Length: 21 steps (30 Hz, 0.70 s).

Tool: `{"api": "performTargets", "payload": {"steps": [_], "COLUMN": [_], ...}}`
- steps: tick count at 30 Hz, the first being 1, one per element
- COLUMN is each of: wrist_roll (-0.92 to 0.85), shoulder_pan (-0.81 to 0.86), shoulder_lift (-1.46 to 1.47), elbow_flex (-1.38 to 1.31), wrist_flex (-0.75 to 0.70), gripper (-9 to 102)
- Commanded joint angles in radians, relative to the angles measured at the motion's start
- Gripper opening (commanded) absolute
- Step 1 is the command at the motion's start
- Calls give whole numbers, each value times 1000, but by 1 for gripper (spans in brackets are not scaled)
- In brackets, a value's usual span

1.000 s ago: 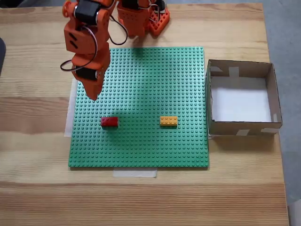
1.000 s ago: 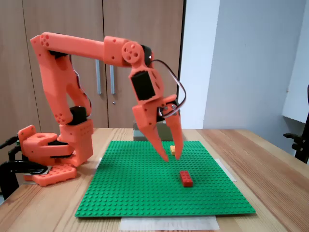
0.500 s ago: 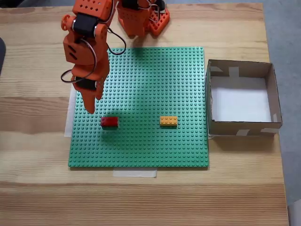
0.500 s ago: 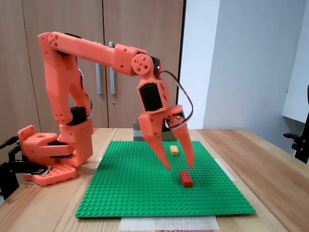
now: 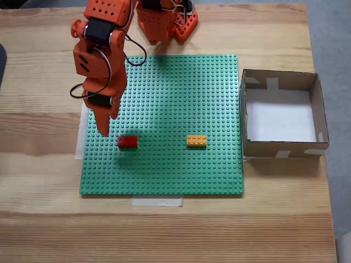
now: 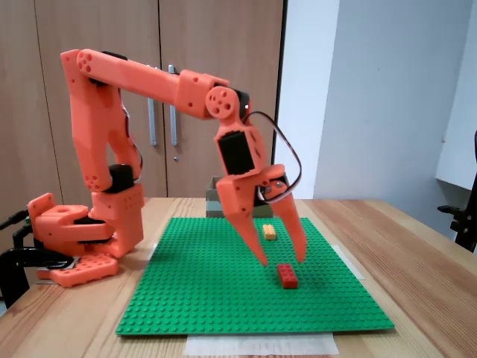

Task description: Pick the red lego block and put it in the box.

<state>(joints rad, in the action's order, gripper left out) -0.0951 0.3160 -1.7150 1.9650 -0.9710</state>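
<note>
Jaws hanging apart above red lego block; orange-yellow brick lying at its 3 o'clock, box beyond.

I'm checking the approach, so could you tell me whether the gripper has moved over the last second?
Yes: the open gripper came down and closer to the red lego block.

A pale wooden table with visible grain and a smooth, matt finish. On it lies a green plastic baseplate, its surface rough with rows of studs. A small red lego block and an orange-yellow brick are smooth, slightly glossy plastic. The arm and its gripper are matt orange plastic. On the right, the box is plain brown cardboard with pale tape patches and a white paper-like floor. Wooden cabinet doors stand behind.
</note>
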Motion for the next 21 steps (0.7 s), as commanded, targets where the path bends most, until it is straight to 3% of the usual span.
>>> {"api": "performTargets", "payload": {"steps": [1, 21], "wrist_roll": [-9, -3], "shoulder_pan": [0, -2], "shoulder_lift": [5, 58], "elbow_flex": [-40, -80], "wrist_flex": [3, -2], "gripper": [21, 21]}}
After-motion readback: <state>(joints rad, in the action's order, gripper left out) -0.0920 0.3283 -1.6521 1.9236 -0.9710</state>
